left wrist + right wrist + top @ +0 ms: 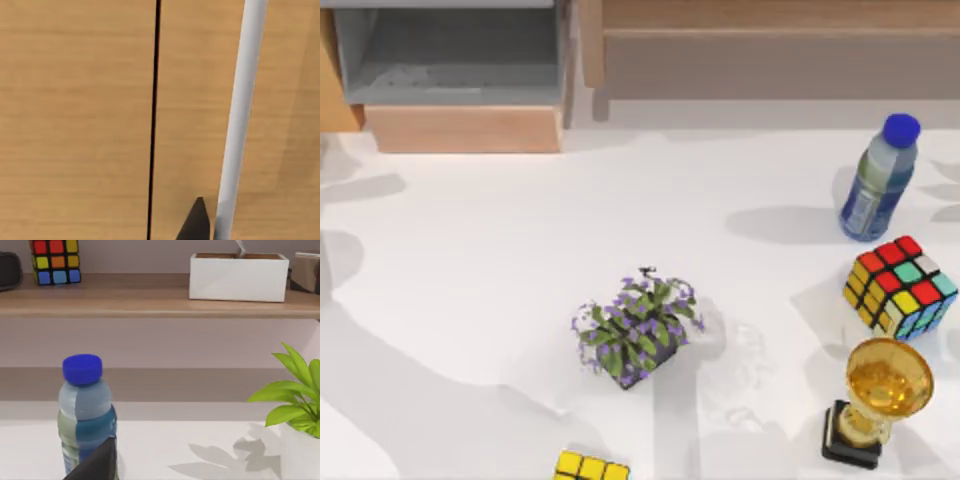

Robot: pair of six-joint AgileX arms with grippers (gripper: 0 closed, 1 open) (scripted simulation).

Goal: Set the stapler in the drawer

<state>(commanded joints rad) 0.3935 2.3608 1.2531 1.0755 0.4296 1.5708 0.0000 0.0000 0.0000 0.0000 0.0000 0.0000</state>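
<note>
the drawer (465, 128) stands pulled open at the table's far left, grey floor bare to the camera above and tan front facing the table. where the stapler lies i cannot tell; a faint pale patch on the drawer floor is too vague to name, so its long axis is unknown too. the left gripper (196, 222) is close up against tan wood (75, 125), straight ahead of its jaws, with a dark seam (154, 120) and a pale bar (240, 115) running just beside them. the right gripper (97, 462) has the bottle (85, 410) just ahead of its jaws, a shelf (150, 302) well beyond. whether either pair of jaws is apart or together i cannot tell. by my reckoning the left arm is nearer the drawer.
</note>
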